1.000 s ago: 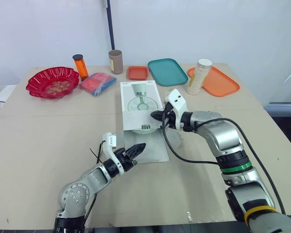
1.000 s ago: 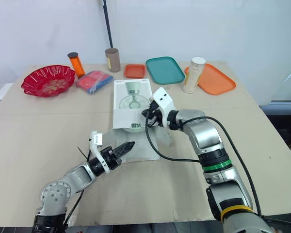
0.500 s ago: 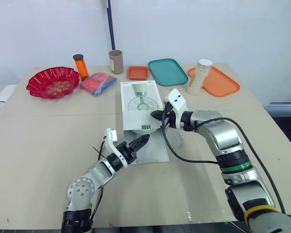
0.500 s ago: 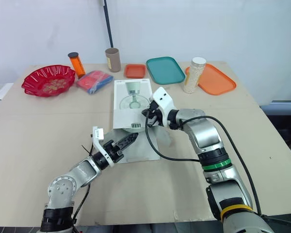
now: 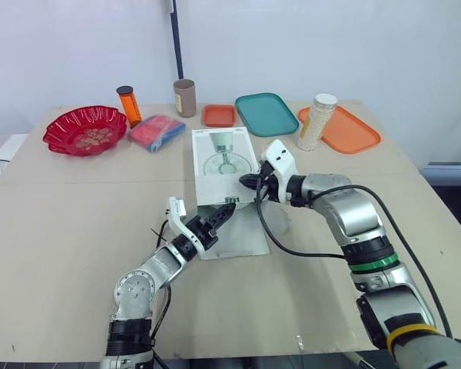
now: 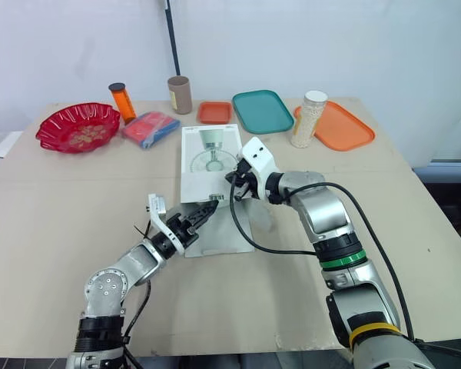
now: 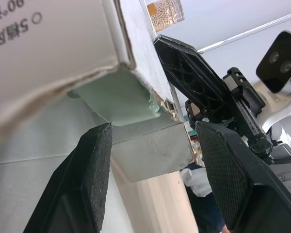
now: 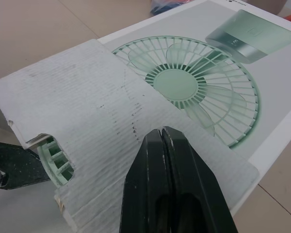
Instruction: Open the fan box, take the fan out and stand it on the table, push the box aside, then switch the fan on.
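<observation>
Your two arms converge, tips near each other.
Your left gripper [image 5: 226,214] points far-right, fingers parted; your right gripper [image 5: 243,183] points left, fingers pressed together.

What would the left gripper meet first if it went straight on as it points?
Probably the green fan at the open near end of the fan box, ahead of the left gripper, between its open jaws; depth is unclear.
</observation>
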Tool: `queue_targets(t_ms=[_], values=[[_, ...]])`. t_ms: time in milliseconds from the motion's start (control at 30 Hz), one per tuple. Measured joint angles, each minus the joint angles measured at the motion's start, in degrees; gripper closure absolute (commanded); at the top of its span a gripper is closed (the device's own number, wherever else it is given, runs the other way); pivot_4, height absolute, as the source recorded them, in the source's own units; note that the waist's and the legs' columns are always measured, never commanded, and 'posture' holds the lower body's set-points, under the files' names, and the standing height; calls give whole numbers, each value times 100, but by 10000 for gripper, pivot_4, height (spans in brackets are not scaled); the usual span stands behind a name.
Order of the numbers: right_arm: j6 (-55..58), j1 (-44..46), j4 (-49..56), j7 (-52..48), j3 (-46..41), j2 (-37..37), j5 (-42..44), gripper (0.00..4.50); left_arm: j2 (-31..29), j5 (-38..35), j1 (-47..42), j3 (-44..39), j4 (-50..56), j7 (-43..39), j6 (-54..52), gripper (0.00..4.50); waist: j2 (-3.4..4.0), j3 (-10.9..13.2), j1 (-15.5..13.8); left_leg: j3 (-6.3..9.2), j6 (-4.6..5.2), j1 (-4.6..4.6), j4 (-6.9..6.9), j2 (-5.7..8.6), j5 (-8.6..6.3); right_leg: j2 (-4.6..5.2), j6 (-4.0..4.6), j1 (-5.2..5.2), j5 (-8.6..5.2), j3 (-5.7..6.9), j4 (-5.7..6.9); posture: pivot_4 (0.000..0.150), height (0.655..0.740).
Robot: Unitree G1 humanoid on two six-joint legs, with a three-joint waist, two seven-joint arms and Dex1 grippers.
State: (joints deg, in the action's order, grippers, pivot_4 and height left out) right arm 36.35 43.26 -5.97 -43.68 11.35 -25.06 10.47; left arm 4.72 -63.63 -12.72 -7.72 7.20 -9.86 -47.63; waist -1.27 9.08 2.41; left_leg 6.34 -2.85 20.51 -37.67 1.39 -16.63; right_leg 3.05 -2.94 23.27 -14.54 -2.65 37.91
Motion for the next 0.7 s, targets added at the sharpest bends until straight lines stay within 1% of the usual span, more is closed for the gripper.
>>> queue_targets(t_ms=[167, 700], values=[[9, 0, 1, -4, 0, -14, -16, 45000, 30, -72, -114, -4, -142, 58, -5, 15903, 0, 0, -4, 1, -4, 0, 0, 2, 2, 0, -2, -1, 1, 0, 0, 1500, 7400], [129, -2, 98, -22, 0, -34, -24, 45000, 30, -115, -140, 67, -143, 189, -156, 15903, 1, -1, -43, 3, -5, 0, 0, 3, 3, 1, -3, -4, 1, 0, -5, 1500, 7400]])
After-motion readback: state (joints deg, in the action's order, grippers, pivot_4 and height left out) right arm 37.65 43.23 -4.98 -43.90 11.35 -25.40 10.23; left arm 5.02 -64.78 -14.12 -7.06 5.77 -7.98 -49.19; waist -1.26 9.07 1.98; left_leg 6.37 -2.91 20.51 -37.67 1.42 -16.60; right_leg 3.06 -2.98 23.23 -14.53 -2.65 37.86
